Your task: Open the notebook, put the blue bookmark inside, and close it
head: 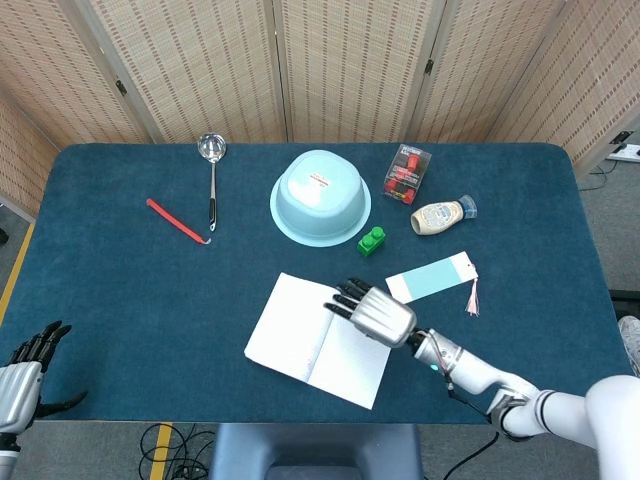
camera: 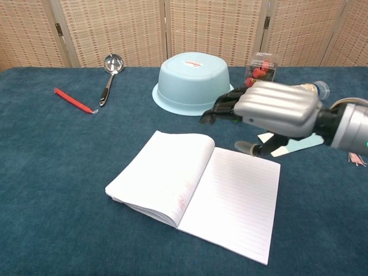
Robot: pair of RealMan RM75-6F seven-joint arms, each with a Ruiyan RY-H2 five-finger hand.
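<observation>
The notebook [head: 300,340] [camera: 190,192] lies open on the blue cloth, lined white pages up. My right hand [head: 372,309] [camera: 270,110] hovers above the notebook's far right corner, palm down, fingers spread, holding nothing. The blue bookmark [head: 432,278] with a pink tassel lies flat just right of the hand; in the chest view much of the bookmark [camera: 299,145] shows beneath the hand. My left hand [head: 22,375] rests open at the lower left edge of the head view, off the table.
An upturned light blue bowl [head: 320,197] sits behind the notebook, with a green brick [head: 372,240], a red-filled clear box [head: 407,172] and a lying bottle [head: 440,215] to its right. A ladle [head: 211,170] and a red pen [head: 177,220] lie far left.
</observation>
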